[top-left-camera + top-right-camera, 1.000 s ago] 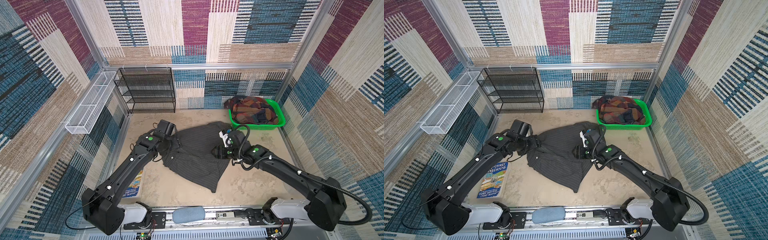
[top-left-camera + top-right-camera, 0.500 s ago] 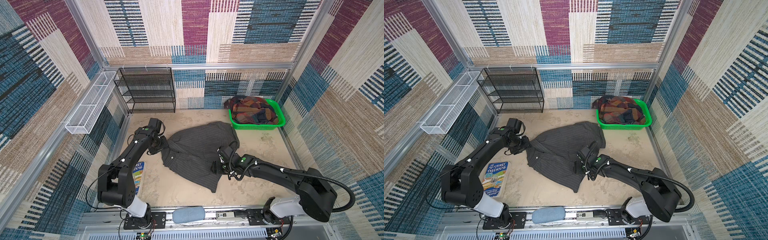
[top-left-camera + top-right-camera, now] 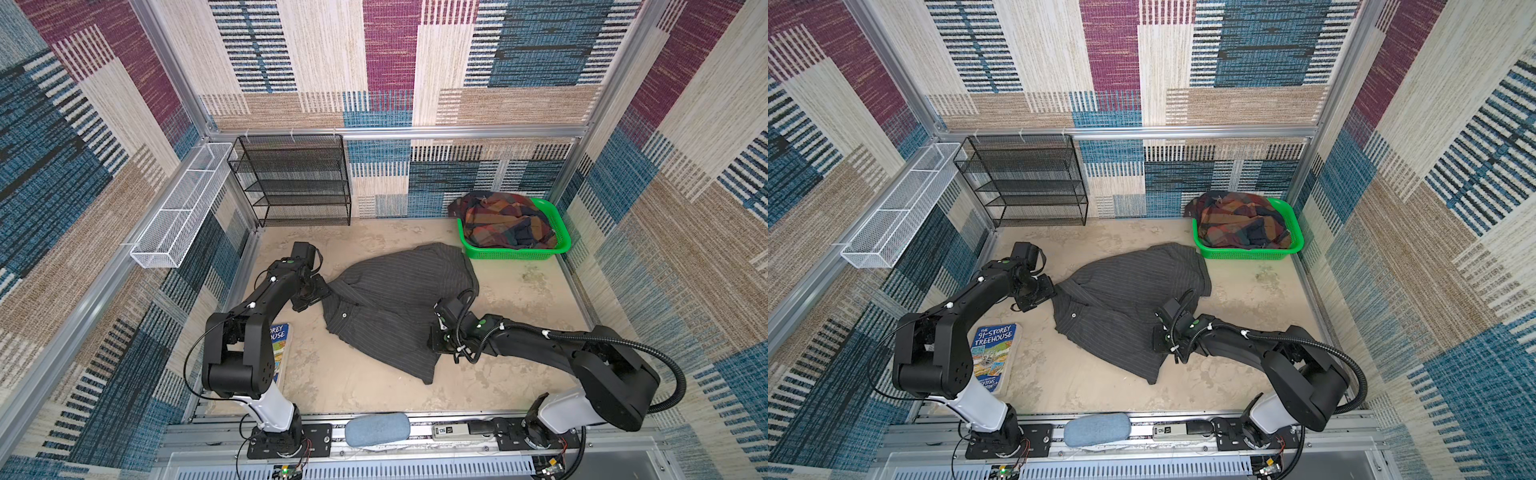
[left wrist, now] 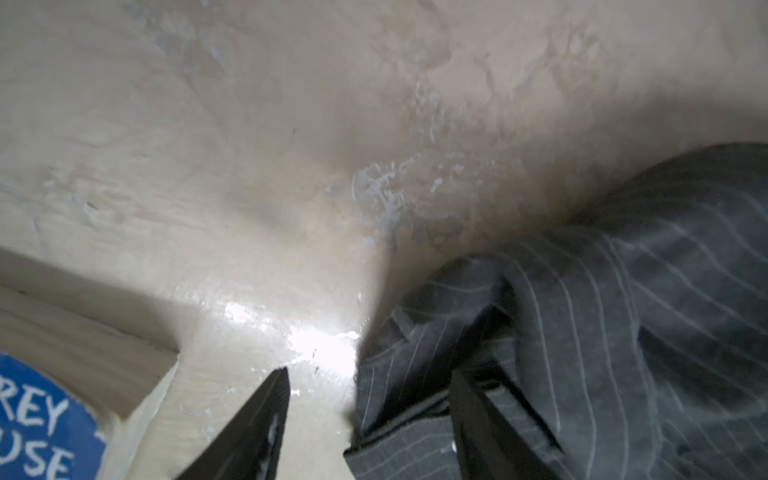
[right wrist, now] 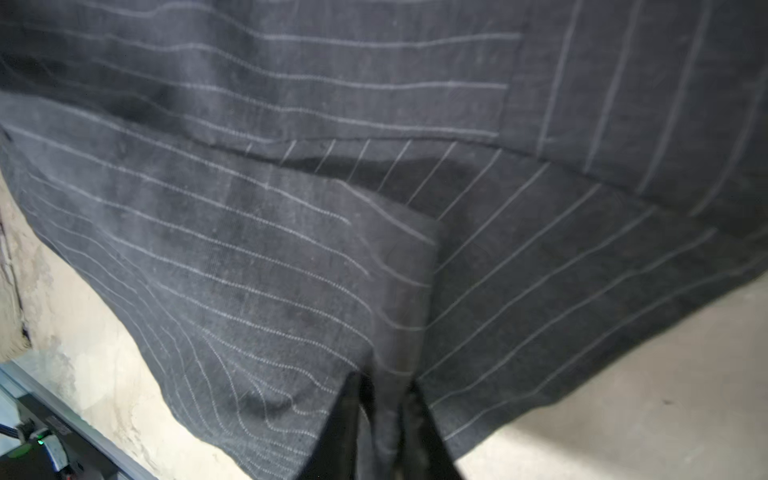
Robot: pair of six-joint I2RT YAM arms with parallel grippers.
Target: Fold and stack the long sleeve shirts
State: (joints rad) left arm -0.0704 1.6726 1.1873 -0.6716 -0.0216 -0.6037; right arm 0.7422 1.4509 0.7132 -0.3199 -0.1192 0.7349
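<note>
Across both top views, the pinstriped shirt (image 3: pixel 395 299) lies spread mid-table, while the plaid shirt (image 3: pixel 507 222) waits in the green basket (image 3: pixel 515 252). Left wrist view: the left gripper (image 4: pixel 370 374) is spread astride the collar edge, probably about to grab it. Right wrist view: the right gripper (image 5: pixel 382 380) pinches the shirt's edge, likely for folding.

Even bright light in both top views, wrist views blurred, white glare on tabletop (image 4: pixel 320 345)
</note>
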